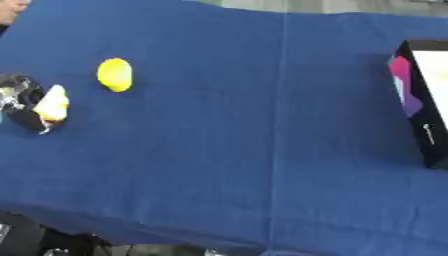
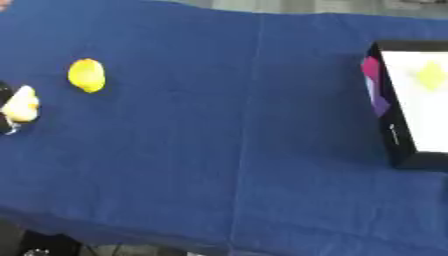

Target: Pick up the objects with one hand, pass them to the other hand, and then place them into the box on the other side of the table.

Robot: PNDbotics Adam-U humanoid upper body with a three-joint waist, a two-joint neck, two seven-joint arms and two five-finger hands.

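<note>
A yellow lemon-shaped object (image 1: pixel 115 74) lies on the blue tablecloth (image 1: pixel 262 130) at the left. Further left, at the view's edge, my left hand (image 1: pixel 19 102) has its dark fingers curled round a pale yellow, pear-shaped object (image 1: pixel 52 104). At the right edge stands the black-walled box (image 2: pixel 392 131) with a white inside; a yellow shape (image 2: pixel 430 75) lies in it. My right hand shows in neither view.
The box's outer wall carries a pink and purple print (image 2: pixel 374 85). The cloth's front edge runs along the bottom, with dark shapes (image 1: pixel 26 237) below it at the lower left.
</note>
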